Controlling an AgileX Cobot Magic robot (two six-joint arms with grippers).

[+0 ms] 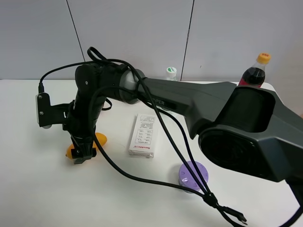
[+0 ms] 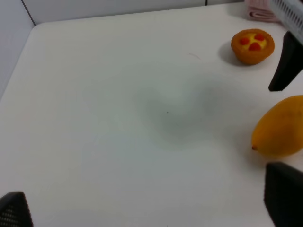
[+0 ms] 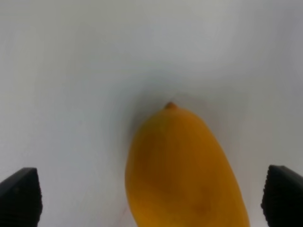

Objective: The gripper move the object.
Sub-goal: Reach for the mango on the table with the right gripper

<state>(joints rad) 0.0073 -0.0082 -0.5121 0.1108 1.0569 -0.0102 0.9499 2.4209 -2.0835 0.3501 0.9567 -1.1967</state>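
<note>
I judged the job barely begun: the approach was made, but the grasp, the lift and the carry were all left to do. The mango (image 1: 100,139) lay on its side on the tabletop (image 1: 38,198), nearer the left edge than the right and left of the box (image 1: 143,135). Nothing suggested it was off the surface.

My right gripper (image 1: 84,153) stood down over it with the jaws spread wide, one finger on each side of the fruit. In the right wrist view both fingers (image 3: 19,196) were clear of the skin, so nothing was held.

The right arm reached in from the right edge and across the middle of the tabletop, well over to the left half. Its wrist was turned down so that the gripper pointed almost straight at the surface.

My left gripper (image 2: 149,189) was likewise spread apart and empty, near the mango, with the tart (image 2: 252,46) further off.
</note>
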